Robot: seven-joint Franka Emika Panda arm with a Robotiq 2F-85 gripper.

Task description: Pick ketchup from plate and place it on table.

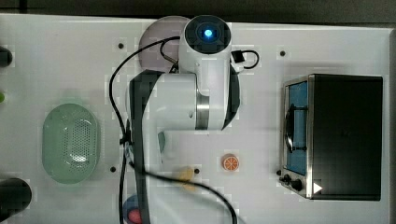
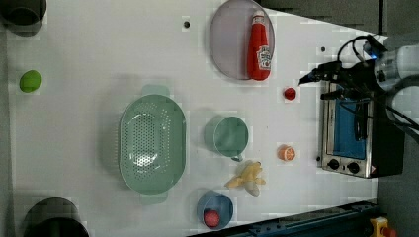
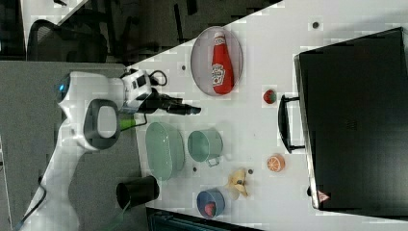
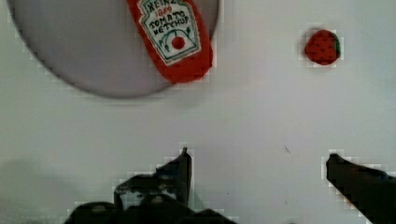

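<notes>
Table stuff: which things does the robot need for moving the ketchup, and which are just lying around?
Needed: ketchup bottle, plate, table, open tool.

Lying about: green colander, green cup, strawberry, orange slice, toaster oven.

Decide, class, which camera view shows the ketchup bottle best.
The left view: the whole ketchup lies unobstructed on the plate. The right view shows it whole too, somewhat smaller. The wrist view cuts off its cap end; in the top view the arm covers it.
</notes>
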